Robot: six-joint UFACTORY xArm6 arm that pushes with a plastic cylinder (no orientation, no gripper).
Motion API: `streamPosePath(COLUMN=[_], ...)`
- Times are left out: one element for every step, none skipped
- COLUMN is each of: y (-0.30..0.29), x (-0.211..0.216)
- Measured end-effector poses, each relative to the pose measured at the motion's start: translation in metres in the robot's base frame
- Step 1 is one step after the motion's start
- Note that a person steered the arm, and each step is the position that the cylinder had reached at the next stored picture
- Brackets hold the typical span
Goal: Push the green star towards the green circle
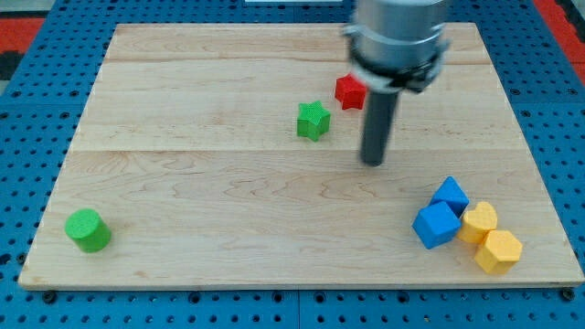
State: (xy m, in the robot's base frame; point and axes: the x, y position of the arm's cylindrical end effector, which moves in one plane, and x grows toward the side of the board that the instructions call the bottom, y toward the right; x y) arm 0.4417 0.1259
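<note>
The green star point(313, 120) lies on the wooden board point(228, 219), a little above the middle. The green circle point(88, 229) sits near the board's bottom left corner. My tip point(372, 163) is on the board to the right of and slightly below the green star, apart from it by about a block's width. The rod hangs from the grey arm head at the view's top.
A red star-like block point(349, 91) lies up and right of the green star, next to the rod. Two blue blocks point(437, 224) point(450, 196) and two yellow blocks point(479, 220) point(499, 250) cluster at the bottom right. Blue pegboard surrounds the board.
</note>
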Motion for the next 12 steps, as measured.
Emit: streamPosePath(y=[0.084,0.088,0.044,0.01,-0.006,-0.023,-0.05,-0.103,-0.145,-0.156,-0.197,-0.243], x=[-0.058,-0.134,-0.184,-0.17,-0.128,-0.085,-0.063,-0.063,-0.036,0.004,0.041,0.075])
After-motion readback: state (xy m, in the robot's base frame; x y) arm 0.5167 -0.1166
